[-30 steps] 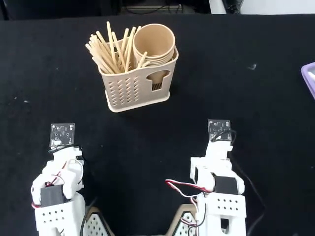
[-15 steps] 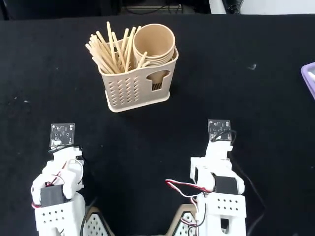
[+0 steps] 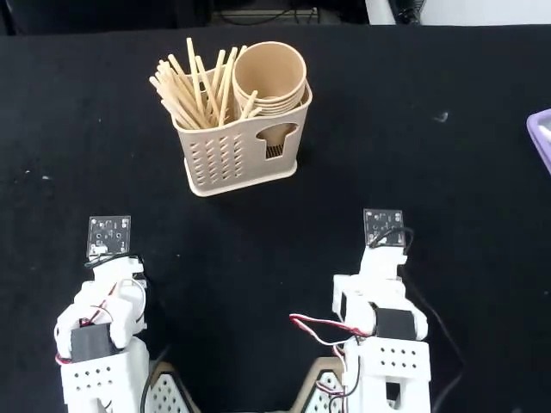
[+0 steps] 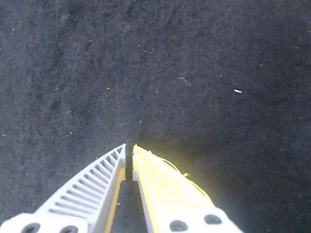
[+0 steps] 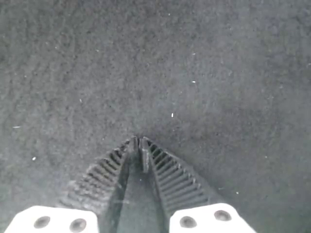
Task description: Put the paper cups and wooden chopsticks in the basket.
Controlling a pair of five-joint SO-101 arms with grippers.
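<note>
A beige perforated basket (image 3: 237, 153) stands upright at the back of the black table. A stack of paper cups (image 3: 270, 76) sits in its right half, and several wooden chopsticks (image 3: 194, 86) lean in its left half. Both arms rest folded at the table's front edge, far from the basket. My left gripper (image 4: 130, 147) is shut, its tips together over bare black cloth, with nothing held. My right gripper (image 5: 137, 142) is likewise shut and holds nothing.
The black tablecloth (image 3: 413, 129) covers the whole surface. The corner of a purple object (image 3: 542, 133) pokes in at the right edge. Two small square tags (image 3: 109, 235) (image 3: 384, 226) sit on the folded arms.
</note>
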